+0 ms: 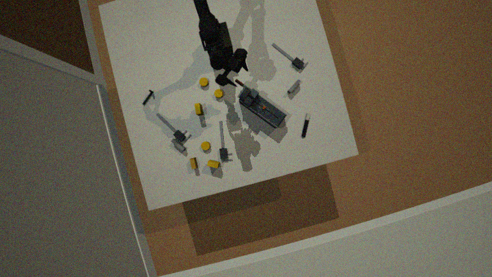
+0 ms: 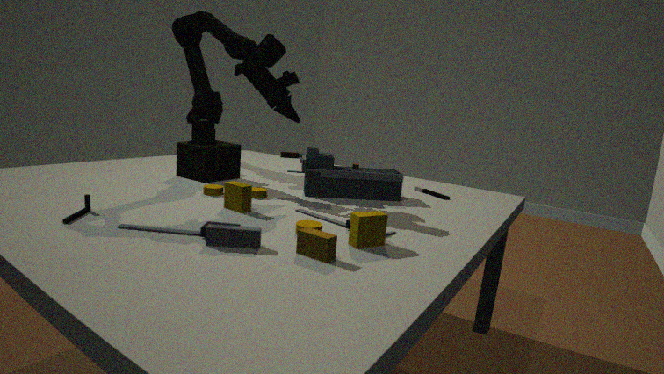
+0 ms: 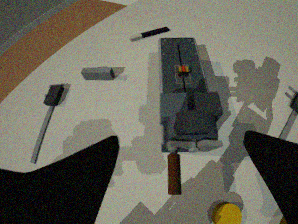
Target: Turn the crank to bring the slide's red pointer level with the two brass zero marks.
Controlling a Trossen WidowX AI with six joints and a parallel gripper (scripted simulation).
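The grey slide machine (image 1: 271, 113) (image 2: 353, 184) (image 3: 174, 106) lies on the white table (image 1: 137, 41). Its brown crank handle (image 1: 239, 82) (image 2: 290, 154) (image 3: 174, 172) sticks out from the end nearest the arm. The red pointer (image 1: 263, 107) (image 3: 184, 68) sits on top of the slide between two small brass marks; it looks about level with them. My gripper (image 1: 233, 73) (image 2: 290, 113) (image 3: 182, 140) is open and empty. It hangs above the handle, apart from it, with one finger on each side in the wrist view.
Yellow discs (image 1: 204, 81) (image 1: 218, 93) (image 3: 228, 216) and a yellow block (image 1: 198, 108) lie left of the machine. Hammer-like tools (image 1: 179, 134) (image 1: 223, 151) (image 1: 297, 62), a grey block (image 1: 293, 86), a black rod (image 1: 304, 125) and an L-key (image 1: 148, 97) are scattered around.
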